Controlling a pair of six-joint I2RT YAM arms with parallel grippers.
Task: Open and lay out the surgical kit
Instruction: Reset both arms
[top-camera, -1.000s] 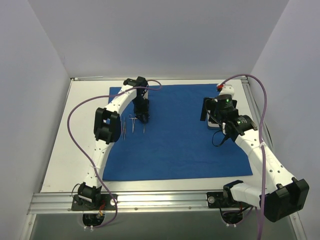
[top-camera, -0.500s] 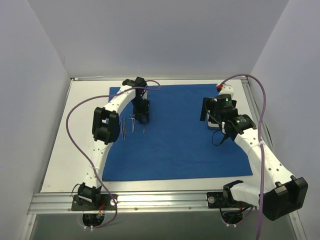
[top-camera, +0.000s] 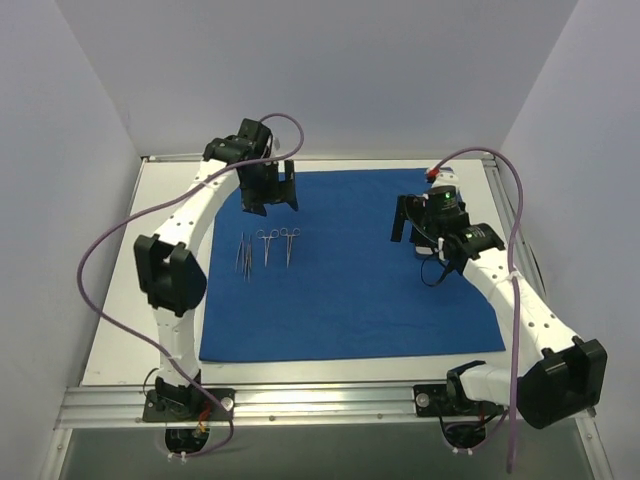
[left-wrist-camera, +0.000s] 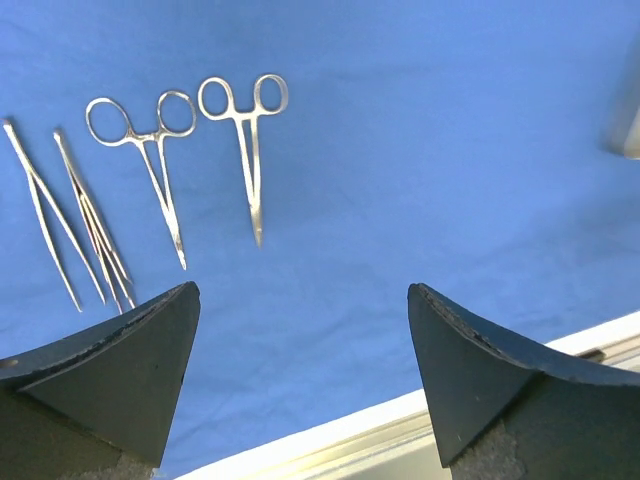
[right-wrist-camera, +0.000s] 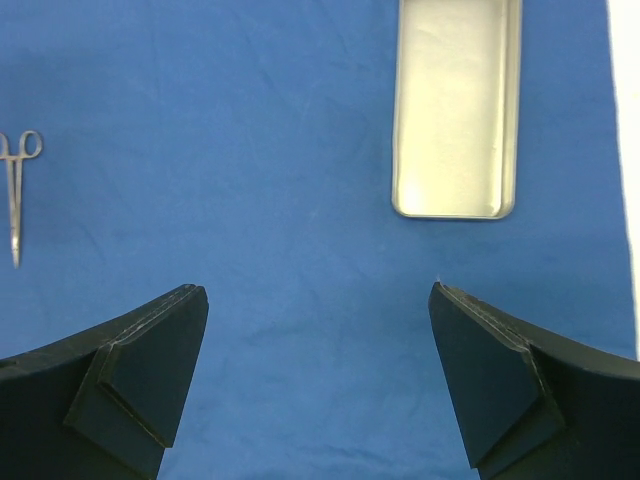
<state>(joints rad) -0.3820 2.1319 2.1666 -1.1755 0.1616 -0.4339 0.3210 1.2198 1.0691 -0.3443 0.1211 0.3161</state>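
Lifted back since a second ago, my left gripper (top-camera: 275, 195) stood spread and empty. Ahead of it the forceps (left-wrist-camera: 252, 165) and tweezers (left-wrist-camera: 90, 215) lay in a row on the flat blue cloth (top-camera: 370, 290). My right gripper (right-wrist-camera: 318, 290) hung wide and empty before a tray (right-wrist-camera: 455, 110). The layout seemed nearly done.

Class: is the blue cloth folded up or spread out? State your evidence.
Spread out. The blue cloth lies as one flat rectangle, with forceps, tweezers and a metal tray resting on top.
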